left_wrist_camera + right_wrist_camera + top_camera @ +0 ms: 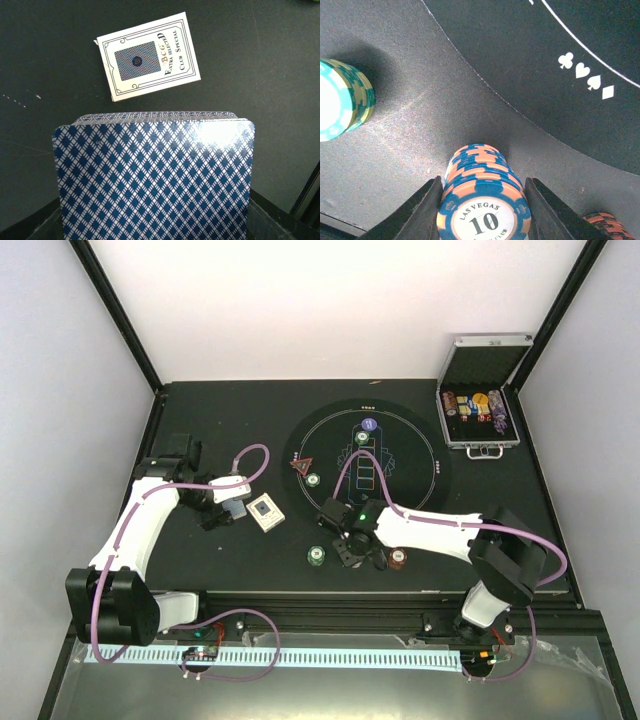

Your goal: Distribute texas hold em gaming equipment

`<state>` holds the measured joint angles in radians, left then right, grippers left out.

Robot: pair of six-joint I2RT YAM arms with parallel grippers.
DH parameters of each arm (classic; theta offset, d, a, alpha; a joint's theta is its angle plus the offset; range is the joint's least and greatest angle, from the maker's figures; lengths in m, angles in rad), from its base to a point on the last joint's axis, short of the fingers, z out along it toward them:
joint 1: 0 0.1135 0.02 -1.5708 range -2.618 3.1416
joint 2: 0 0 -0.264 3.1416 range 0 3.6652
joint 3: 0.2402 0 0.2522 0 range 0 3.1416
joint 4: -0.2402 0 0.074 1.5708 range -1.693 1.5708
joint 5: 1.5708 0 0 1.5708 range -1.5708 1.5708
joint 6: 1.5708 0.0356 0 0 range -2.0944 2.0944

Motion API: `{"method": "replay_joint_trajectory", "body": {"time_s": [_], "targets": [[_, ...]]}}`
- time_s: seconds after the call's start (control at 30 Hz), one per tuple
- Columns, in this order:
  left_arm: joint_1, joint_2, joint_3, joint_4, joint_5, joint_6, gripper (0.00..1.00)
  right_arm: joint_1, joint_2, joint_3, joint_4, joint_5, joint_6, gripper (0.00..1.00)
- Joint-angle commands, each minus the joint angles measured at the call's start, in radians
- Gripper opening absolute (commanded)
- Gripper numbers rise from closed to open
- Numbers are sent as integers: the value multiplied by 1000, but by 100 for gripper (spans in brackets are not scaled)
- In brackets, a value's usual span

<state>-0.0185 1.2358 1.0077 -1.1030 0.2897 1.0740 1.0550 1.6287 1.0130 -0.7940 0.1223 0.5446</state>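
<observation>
The orange-and-blue chip stack (482,200) stands upright on the surface (410,125) squarely between the right fingers (427,212), one at each side; whether they pinch it yet I cannot tell. The left fingers (272,225), pressed onto the card deck (155,180), are farther off.

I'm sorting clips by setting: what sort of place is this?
Probably a lab robot cell staged as a poker table: white walls box in a black tabletop carrying a round poker mat and an open silver chip case. The left tool holds a card deck.
</observation>
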Motion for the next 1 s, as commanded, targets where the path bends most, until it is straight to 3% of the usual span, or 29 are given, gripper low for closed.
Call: {"method": "replay_joint_trajectory", "body": {"time_s": [0.0,0.27,0.47,0.97], "targets": [[8,-18,31,-18,-5,20,1,7,-29,48,-34,38,-7,31],[8,-18,32,-21,-2,20,2,-9,13,160,-71,94,-44,31],[8,-18,30,-19,2,15,2,-103,128,314,-15,46,-87,31],[8,-15,22,-13,2,15,2,-344,689,966,-119,20,-170,29]]}}
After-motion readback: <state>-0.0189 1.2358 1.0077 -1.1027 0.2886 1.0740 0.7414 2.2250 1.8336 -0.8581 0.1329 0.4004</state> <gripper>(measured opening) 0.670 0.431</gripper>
